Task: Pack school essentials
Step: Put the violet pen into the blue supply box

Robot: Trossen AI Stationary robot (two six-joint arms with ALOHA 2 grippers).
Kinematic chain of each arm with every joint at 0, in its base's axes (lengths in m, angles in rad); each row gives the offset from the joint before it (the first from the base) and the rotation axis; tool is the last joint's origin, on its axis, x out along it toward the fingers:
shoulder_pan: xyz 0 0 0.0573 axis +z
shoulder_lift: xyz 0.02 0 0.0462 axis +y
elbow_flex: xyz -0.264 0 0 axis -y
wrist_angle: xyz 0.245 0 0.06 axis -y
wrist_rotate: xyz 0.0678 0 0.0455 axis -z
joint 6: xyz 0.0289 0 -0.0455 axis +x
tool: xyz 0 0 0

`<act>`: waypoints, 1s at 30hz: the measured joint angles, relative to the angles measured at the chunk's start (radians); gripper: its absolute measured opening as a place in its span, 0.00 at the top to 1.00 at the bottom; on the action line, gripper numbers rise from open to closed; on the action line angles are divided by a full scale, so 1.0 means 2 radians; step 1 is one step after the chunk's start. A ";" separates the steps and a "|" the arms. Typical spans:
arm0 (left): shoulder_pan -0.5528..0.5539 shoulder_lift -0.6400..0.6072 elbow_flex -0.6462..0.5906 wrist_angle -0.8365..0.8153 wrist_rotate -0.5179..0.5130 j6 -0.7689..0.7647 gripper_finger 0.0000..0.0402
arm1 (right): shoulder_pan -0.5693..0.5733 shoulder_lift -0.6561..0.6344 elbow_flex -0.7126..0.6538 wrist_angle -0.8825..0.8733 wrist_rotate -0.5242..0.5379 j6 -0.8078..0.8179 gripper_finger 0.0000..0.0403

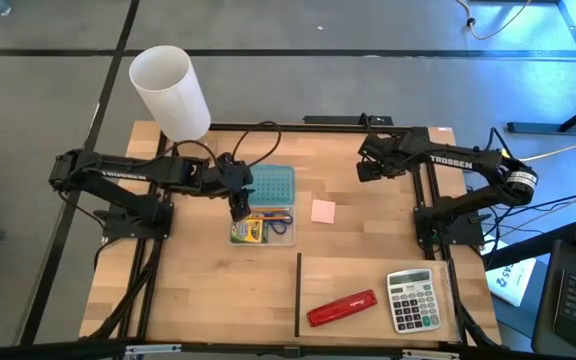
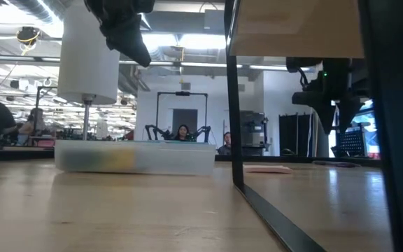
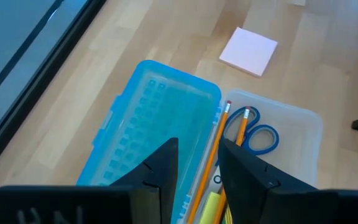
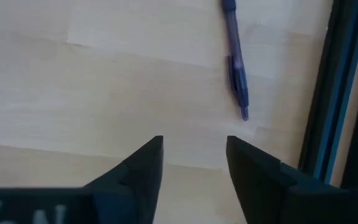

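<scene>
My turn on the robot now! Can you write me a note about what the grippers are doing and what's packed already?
Left gripper: hovers over the clear plastic pencil case, jaws slightly apart, nothing visibly held.
Right gripper: open, empty, above bare table near the dark blue pen.
Packed: yellow-green crayon box, blue-handled scissors, thin orange pencils.
The case's blue lid lies open.
Left: pink square sticky-note pad and the pen, both on the table; then close the lid.
</scene>
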 joint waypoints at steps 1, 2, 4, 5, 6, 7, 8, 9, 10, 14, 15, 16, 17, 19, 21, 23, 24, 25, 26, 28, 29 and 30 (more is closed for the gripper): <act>0.001 0.000 0.000 0.000 0.000 0.000 0.73 | -0.004 0.000 0.000 0.001 0.000 -0.005 0.54; 0.001 0.000 0.000 0.000 0.000 0.000 0.73 | -0.008 0.000 0.000 0.001 0.000 -0.015 0.52; 0.001 0.000 0.000 0.000 0.000 0.000 0.73 | -0.018 0.000 0.000 0.003 0.009 -0.027 0.47; 0.001 0.000 0.000 0.000 0.000 0.000 0.73 | -0.022 0.000 -0.001 0.007 0.023 -0.030 0.45; 0.001 0.000 0.000 0.000 0.000 0.000 0.73 | -0.025 0.000 -0.004 0.017 0.041 -0.031 0.44; 0.001 0.000 0.000 0.000 0.000 0.000 0.73 | -0.027 0.000 -0.009 0.025 0.054 -0.032 0.43; 0.001 0.000 0.000 0.000 0.000 0.000 0.73 | -0.030 0.000 -0.015 0.030 0.063 -0.032 0.42; 0.001 0.000 0.000 0.000 0.000 0.000 0.73 | -0.032 0.000 -0.021 0.035 0.067 -0.032 0.41; 0.001 0.000 0.000 0.000 0.000 -0.001 0.73 | -0.034 0.000 -0.028 0.044 0.068 -0.033 0.41; 0.001 0.000 0.000 0.000 0.000 -0.001 0.73 | -0.040 0.000 -0.062 0.088 0.065 -0.047 0.42; 0.001 0.000 0.000 0.000 0.000 -0.001 0.73 | -0.041 0.000 -0.069 0.097 0.066 -0.054 0.42; 0.001 0.000 0.000 0.000 0.000 -0.002 0.73 | -0.044 0.000 -0.076 0.109 0.066 -0.057 0.42; 0.001 0.000 0.000 0.000 0.000 -0.002 0.73 | -0.048 0.000 -0.083 0.120 0.066 -0.058 0.42; 0.001 0.000 0.000 0.000 0.000 -0.003 0.73 | -0.057 0.000 -0.096 0.138 0.066 -0.056 0.43; 0.001 0.000 0.000 0.000 0.001 -0.004 0.73 | -0.065 0.000 -0.107 0.165 0.067 -0.058 0.43; 0.001 0.000 0.000 0.000 0.001 -0.004 0.73 | -0.074 0.000 -0.119 0.190 0.066 -0.061 0.43; 0.001 0.000 0.000 0.000 0.001 -0.004 0.73 | -0.078 0.000 -0.125 0.201 0.065 -0.069 0.43; 0.001 0.000 0.000 0.000 0.001 -0.004 0.73 | -0.082 0.000 -0.131 0.211 0.065 -0.076 0.43; 0.001 0.000 0.000 0.000 0.001 -0.004 0.73 | -0.085 0.000 -0.135 0.217 0.065 -0.082 0.44; 0.001 0.000 0.000 0.000 0.001 -0.005 0.73 | -0.092 0.000 -0.140 0.223 0.062 -0.083 0.44; 0.001 0.000 0.000 0.000 0.001 -0.005 0.73 | -0.096 0.000 -0.141 0.224 0.059 -0.084 0.44; 0.001 0.000 0.000 0.000 0.001 -0.005 0.73 | -0.098 0.000 -0.143 0.228 0.058 -0.084 0.44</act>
